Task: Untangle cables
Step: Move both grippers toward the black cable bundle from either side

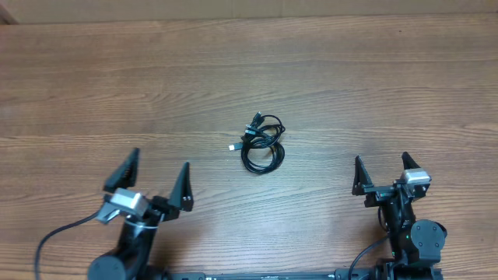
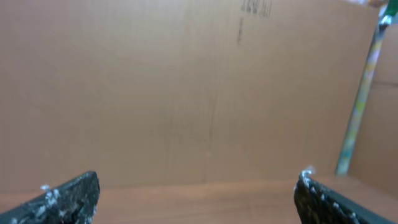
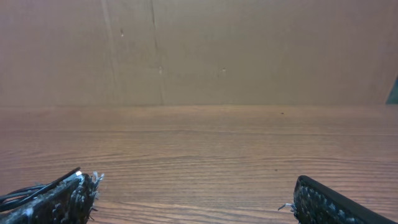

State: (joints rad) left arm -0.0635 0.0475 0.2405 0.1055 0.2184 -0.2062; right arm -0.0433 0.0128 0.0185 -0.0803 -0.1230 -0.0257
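Note:
The cables (image 1: 261, 143) lie as one small black knotted bundle of loops in the middle of the wooden table (image 1: 249, 70), with a silver-tipped plug sticking out to its left. My left gripper (image 1: 159, 166) is open and empty, near the front edge, left of and nearer than the bundle. My right gripper (image 1: 382, 161) is open and empty, near the front edge at the right. In the right wrist view (image 3: 193, 199) a sliver of black cable (image 3: 18, 194) shows at the far left beside my left finger. The left wrist view (image 2: 198, 193) shows no cables.
A brown cardboard wall (image 3: 199, 50) stands along the table's far edge; it also shows in the left wrist view (image 2: 186, 87). A thicker black cord (image 1: 54, 237) runs from the left arm's base at the front left. A pale rod (image 2: 360, 93) stands at the right.

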